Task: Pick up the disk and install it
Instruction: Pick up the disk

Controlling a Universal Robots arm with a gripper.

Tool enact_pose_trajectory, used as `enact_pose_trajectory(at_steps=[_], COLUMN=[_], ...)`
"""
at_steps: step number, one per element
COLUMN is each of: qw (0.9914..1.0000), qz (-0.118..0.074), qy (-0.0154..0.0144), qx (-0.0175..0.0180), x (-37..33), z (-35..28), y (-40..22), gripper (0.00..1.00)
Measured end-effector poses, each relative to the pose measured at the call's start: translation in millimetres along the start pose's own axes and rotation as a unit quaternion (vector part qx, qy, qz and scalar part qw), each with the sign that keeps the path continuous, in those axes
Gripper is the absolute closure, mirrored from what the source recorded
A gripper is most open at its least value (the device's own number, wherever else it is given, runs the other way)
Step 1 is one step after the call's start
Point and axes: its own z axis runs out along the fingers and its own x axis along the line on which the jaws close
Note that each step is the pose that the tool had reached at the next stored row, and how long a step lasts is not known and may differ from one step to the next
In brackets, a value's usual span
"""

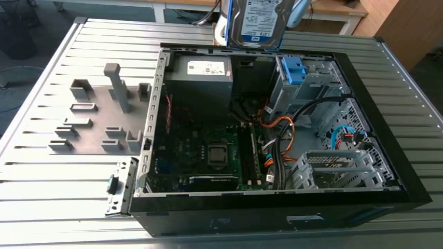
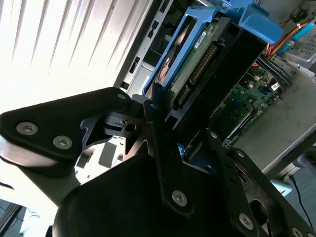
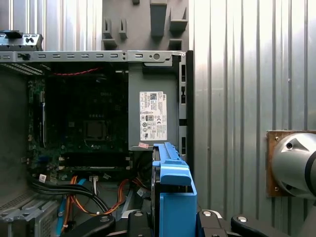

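Note:
The disk (image 1: 258,23), a silver hard drive with a white-and-blue label and a blue bracket, hangs upright above the far edge of the open computer case (image 1: 405,171). In the second wrist view my gripper (image 2: 182,123) is shut on the disk (image 2: 190,69), with a black finger (image 2: 158,133) pressed on each side of the blue bracket. In the first wrist view the disk's blue bracket (image 3: 173,187) sits edge-on between my gripper (image 3: 173,219) fingers, over the case edge beside the grey power supply (image 3: 153,113).
The black case lies on its side on a slatted metal table (image 1: 55,176). Inside are the power supply (image 1: 201,78), the motherboard (image 1: 207,150), orange and black cables (image 1: 284,140) and a metal drive bay with a light-blue clip (image 1: 294,70). A grey fixture plate with pegs (image 1: 97,119) lies on the exterior view's left.

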Motion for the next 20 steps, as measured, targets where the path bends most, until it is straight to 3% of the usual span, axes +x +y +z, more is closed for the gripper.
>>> enact_pose_trajectory(at_steps=[20], qw=[1.0], qz=[0.0], qy=[0.003], qx=[0.0], x=[6.8], z=[-0.1], y=[-0.1], gripper=[0.64])
